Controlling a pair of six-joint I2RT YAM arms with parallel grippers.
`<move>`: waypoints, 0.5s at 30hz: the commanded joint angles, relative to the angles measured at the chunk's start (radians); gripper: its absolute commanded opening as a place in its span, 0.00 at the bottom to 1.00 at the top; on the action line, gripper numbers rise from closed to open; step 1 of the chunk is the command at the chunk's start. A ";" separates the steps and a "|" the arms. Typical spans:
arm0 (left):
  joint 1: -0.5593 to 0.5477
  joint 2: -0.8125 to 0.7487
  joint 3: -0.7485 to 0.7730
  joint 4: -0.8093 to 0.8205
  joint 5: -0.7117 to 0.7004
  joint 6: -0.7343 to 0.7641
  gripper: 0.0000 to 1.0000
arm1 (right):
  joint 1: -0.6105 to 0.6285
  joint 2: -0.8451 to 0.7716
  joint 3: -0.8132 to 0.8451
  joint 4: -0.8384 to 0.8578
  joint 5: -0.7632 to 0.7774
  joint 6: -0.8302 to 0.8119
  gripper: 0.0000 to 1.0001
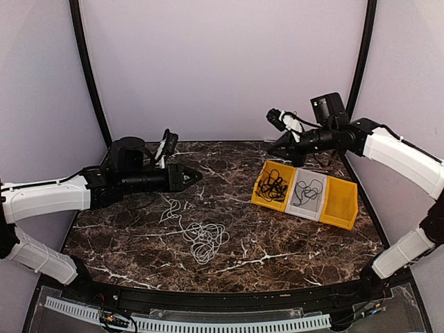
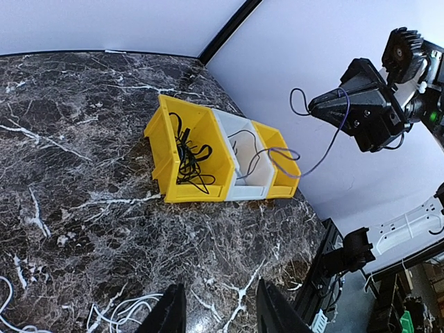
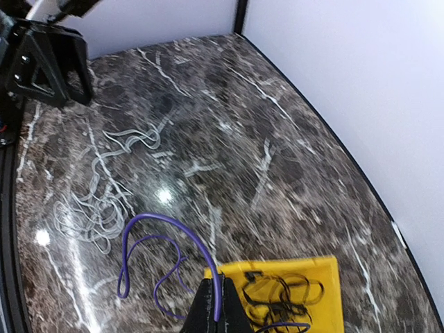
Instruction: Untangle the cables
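Near edge, white cable [image 1: 202, 239]: It lies loose on the marble as a coil with a tail running toward my left arm. It is well apart from the bins, so I judge it is not yet sorted.
Left gripper [image 2: 220, 313]: It hovers high over the table just beyond that coil. Its fingers are partly parted with nothing between them, which I read as a free hand, well placed to go for the white cable.
Bins, mid-table: Three sit side by side and touching. The first yellow bin [image 1: 258, 194] holds a bunch of black cables [image 1: 275, 186]. The grey bin [image 1: 297, 201] holds one thin dark cable. The far yellow bin [image 1: 345, 208] looks bare, so it seems to be one colour per compartment.
Right gripper [image 3: 215, 309]: It is high at the far side near the bins, with its fingers pinched tight on the purple cable [image 3: 166, 217].
Purple cable: Its loops hang free in the air below the grip, touching nothing. I judge it is held high so that it hangs clear of the other cords before going into a bin.
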 commanded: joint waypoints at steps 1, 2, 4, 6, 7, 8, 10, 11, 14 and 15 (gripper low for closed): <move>-0.005 0.017 -0.004 0.007 -0.032 0.031 0.36 | -0.166 -0.127 -0.128 -0.023 0.002 -0.042 0.00; -0.004 0.020 0.000 0.007 -0.035 0.038 0.36 | -0.214 -0.155 -0.155 -0.030 0.001 -0.056 0.00; -0.005 0.030 0.010 0.001 -0.046 0.052 0.36 | -0.304 -0.204 -0.199 -0.045 -0.007 -0.089 0.00; -0.004 0.044 0.020 -0.010 -0.059 0.067 0.36 | -0.396 -0.236 -0.233 -0.065 0.000 -0.140 0.00; -0.005 0.047 0.023 -0.016 -0.062 0.077 0.36 | -0.424 -0.247 -0.248 -0.074 0.011 -0.164 0.00; -0.004 0.055 0.029 -0.019 -0.069 0.082 0.36 | -0.451 -0.251 -0.260 -0.082 0.019 -0.183 0.00; -0.005 0.064 0.035 -0.025 -0.075 0.089 0.36 | -0.492 -0.249 -0.282 -0.087 0.030 -0.213 0.00; -0.004 0.067 0.036 -0.026 -0.076 0.089 0.36 | -0.502 -0.241 -0.291 -0.087 0.040 -0.229 0.00; -0.003 0.075 0.032 -0.018 -0.072 0.081 0.36 | -0.504 -0.203 -0.315 -0.063 0.075 -0.250 0.00; -0.005 0.075 0.029 -0.014 -0.067 0.076 0.36 | -0.504 -0.182 -0.315 -0.053 0.077 -0.249 0.00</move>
